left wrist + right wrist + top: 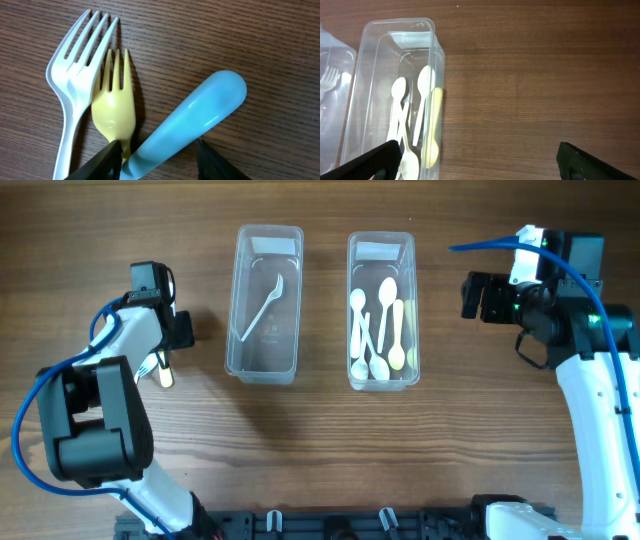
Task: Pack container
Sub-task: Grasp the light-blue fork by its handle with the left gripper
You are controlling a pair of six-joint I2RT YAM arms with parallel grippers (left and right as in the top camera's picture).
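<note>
A white fork (75, 75), a yellow fork (114, 107) and a light blue utensil handle (195, 120) lie together on the wooden table; in the overhead view they show as a small cluster (160, 370). My left gripper (160, 160) is open and low over them. Its jaws sit either side of the blue handle, the left jaw against the yellow fork's neck. The left clear container (240, 300) holds one white fork (265, 305). The right clear container (410, 300) holds several white and yellow spoons (378, 330). My right gripper (470, 295) is wide open and empty, right of that container (365, 90).
Bare wooden table lies between the right container and my right arm (530, 90). The two containers stand side by side with a narrow gap. The arm bases sit along the table's front edge.
</note>
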